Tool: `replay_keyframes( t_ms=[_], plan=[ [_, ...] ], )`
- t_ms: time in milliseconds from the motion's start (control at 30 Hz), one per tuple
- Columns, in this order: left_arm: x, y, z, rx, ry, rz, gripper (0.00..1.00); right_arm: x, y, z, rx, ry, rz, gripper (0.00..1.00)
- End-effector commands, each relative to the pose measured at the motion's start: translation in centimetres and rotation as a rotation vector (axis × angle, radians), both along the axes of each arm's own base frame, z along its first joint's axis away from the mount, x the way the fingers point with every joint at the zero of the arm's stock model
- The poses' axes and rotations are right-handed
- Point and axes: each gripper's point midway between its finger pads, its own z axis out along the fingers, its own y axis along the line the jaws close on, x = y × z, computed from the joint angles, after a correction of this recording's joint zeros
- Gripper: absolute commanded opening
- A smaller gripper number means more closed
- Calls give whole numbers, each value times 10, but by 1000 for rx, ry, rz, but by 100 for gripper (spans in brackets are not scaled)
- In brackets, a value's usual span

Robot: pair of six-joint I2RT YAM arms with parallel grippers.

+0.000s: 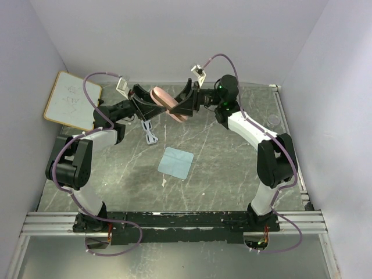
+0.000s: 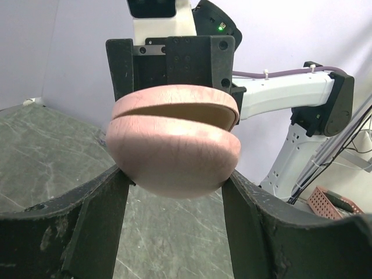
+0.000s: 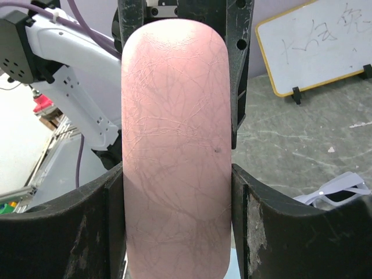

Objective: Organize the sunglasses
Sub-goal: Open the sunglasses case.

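Top external view first: you have the pink case (image 1: pixel 164 100) lifted off the table (image 1: pixel 116 174), spanned between the left gripper (image 1: pixel 149 100) and the right gripper (image 1: pixel 183 104), each clamped on one end of it. The sunglasses (image 1: pixel 150 132) lie on the table just below the left gripper, arms apparently folded, apart from the case. The blue cloth (image 1: pixel 176 163) lies further toward you, clear of both.

Left wrist view: your left fingers (image 2: pixel 99 226) press on both sides of the rounded end, so that pincer is closed on the case, not standing free. The seam (image 2: pixel 174 110) between lid and base shows a slim dark gap, so the job in hand looks like opening the case. Hold the base firm with one arm and let the other work only the lid. If both squeeze across the seam, it will probably stay shut.

Right wrist view: the right fingers (image 3: pixel 241 226) hug the case along its long sides, likewise closed on it. The sunglasses (image 3: pixel 337 189) show at the lower right on the table. Lift and open gently, away from them, and mind a slip on the smooth shell.
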Motion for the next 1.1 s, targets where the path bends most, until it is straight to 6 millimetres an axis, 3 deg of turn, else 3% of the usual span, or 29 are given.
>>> replay_keyframes(
  t_ms=[0, 733, 1067],
  plan=[
    [-26, 6, 10, 2, -260, -42, 61, -9, -25, 59, 113, -166, -13, 1],
    [-16, 1, -5, 25, -216, -19, 60, -19, -37, 72, 217, -128, 48, 0],
    [-12, -3, -13, 46, -201, -7, 60, -35, -43, 84, 283, -120, 123, 0]
  ],
)
